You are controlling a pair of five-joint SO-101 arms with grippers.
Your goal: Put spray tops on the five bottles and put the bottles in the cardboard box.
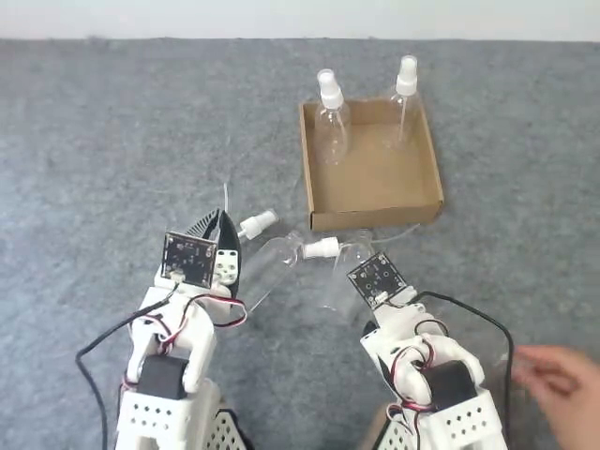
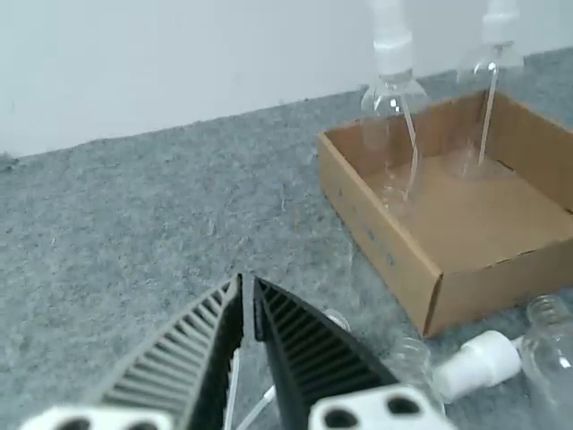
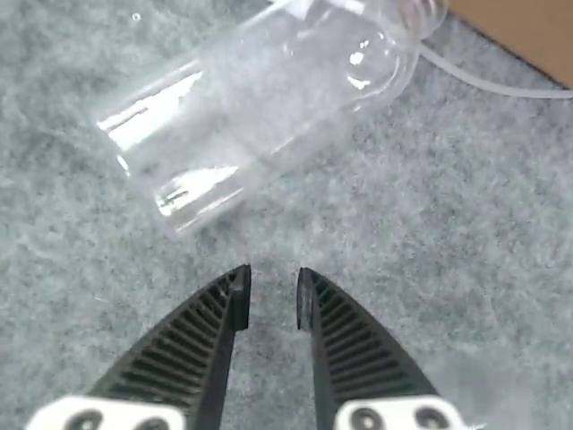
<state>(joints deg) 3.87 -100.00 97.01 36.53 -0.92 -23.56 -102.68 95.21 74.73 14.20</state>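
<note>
Two clear bottles with white spray tops (image 1: 331, 122) (image 1: 405, 105) stand upright at the far side of the cardboard box (image 1: 427, 173), also seen as bottles (image 2: 394, 98) (image 2: 492, 63) in the box (image 2: 421, 251). Two clear bottles (image 1: 270, 261) (image 1: 342, 272) lie on the carpet in front of the box, with white spray tops (image 1: 258, 223) (image 1: 321, 248) beside their necks. My left gripper (image 1: 222, 220) (image 2: 248, 282) is shut and empty, left of them. My right gripper (image 3: 271, 273) hangs slightly open just short of a lying bottle (image 3: 260, 116).
Grey carpet covers the table, with free room left of the box and on the far side. A thin dip tube (image 3: 488, 82) lies by the box's front wall (image 3: 528, 27). Another thin tube (image 1: 225, 195) lies ahead of my left gripper.
</note>
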